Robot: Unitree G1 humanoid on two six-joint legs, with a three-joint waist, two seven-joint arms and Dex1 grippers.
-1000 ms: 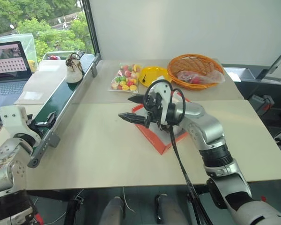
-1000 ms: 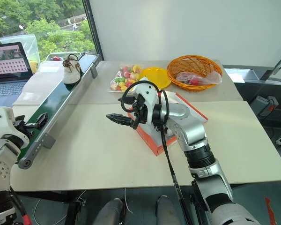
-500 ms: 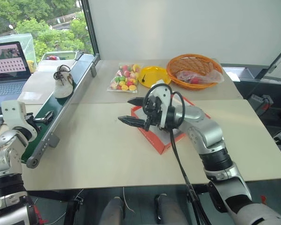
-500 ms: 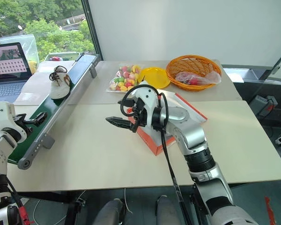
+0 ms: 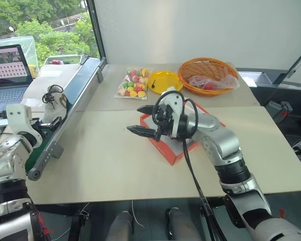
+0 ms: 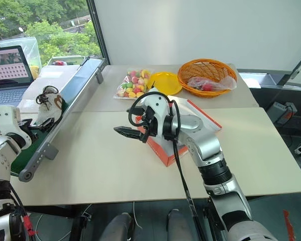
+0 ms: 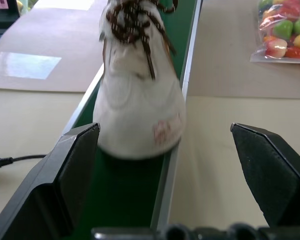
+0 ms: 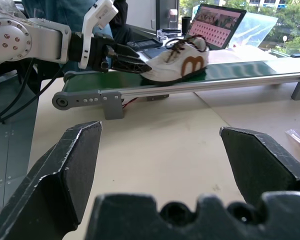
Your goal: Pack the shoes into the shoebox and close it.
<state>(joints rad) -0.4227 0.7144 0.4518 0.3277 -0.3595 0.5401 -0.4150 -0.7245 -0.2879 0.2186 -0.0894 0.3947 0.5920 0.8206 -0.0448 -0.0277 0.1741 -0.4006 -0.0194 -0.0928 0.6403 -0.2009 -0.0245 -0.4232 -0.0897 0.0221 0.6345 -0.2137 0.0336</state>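
On my far left a laptop (image 5: pixel 7 70) stands open beside the conveyor (image 6: pixel 70 103), a long narrow belt of dark green rubber framed in dull grey metal rails. One shoe (image 7: pixel 140 107) sits on that belt near its closer end: smooth cream upper, rounded toe, dark brown laces in a loose tangle, a brown mark on its side. My left gripper (image 6: pixel 32 125) sits at that end of the conveyor, its hard black angular fingers (image 7: pixel 70 170) spread wide on either side of the shoe's toe, not touching it.

To the right of the conveyor the counter (image 5: pixel 100 160) is pale, matte and flat. Further right lies the shoebox (image 5: pixel 165 148), flat red-orange cardboard with sharp corners. My right gripper (image 5: pixel 143 120) hangs just above the shoebox's conveyor-side edge, pointing toward the conveyor, its black fingers (image 8: pixel 262 160) released and empty.

Behind the shoebox, away from me, are a crinkly clear bag of bright toy fruit and vegetables, a glossy yellow plate (image 5: pixel 165 80), and a round woven orange basket (image 5: pixel 208 75).
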